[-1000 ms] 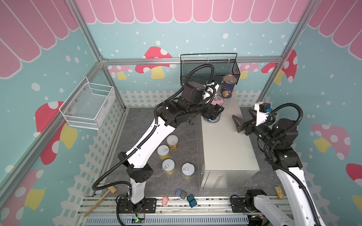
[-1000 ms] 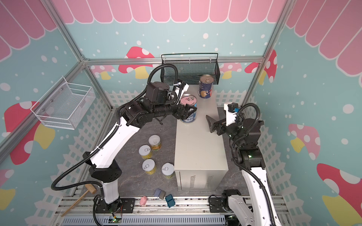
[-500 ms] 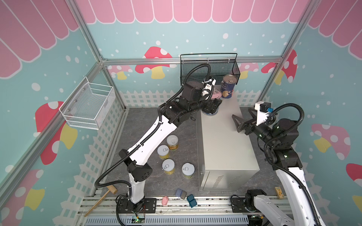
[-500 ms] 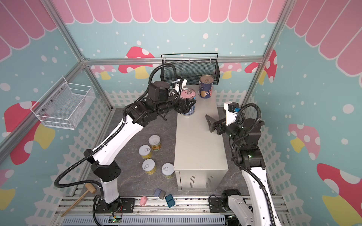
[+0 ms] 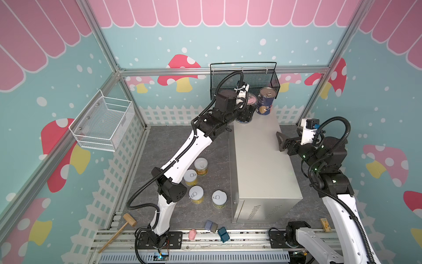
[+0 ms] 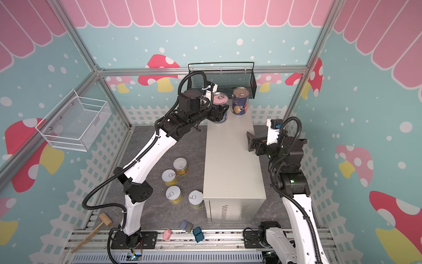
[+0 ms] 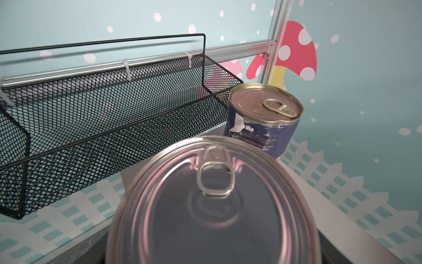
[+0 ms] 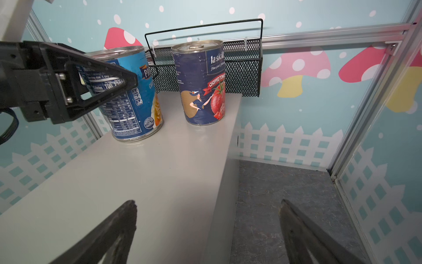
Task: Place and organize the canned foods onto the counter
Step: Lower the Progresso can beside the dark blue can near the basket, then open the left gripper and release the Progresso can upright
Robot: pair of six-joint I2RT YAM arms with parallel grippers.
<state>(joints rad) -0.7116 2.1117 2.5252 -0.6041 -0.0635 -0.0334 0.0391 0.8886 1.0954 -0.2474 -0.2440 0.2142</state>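
we judged the left gripper (image 6: 219, 112), flanking the light-blue metal can (image 8: 137, 114) (grip unclear) beside the dark-blue tomato can (image 8: 203, 84), should seat it flat; right gripper (image 8: 207, 203) gaped.

Teal walls (image 5: 228, 45) dotted with white enclose the cell. A pink scalloped band (image 5: 205, 12) runs along the top, with red-and-yellow mushroom pictures (image 5: 180, 68) lower down and a white picket-fence print (image 5: 169, 114) at the bottom. Silver aluminium posts (image 5: 109, 54) frame the corners. Just behind the left gripper (image 6: 221, 112), a black mesh basket (image 6: 228, 77) hangs on the back wall. Well to that gripper's left, a white wire basket (image 6: 75, 128) hangs on the side wall. Below it lies a dark grey marbled floor (image 5: 164, 141). The light is even.
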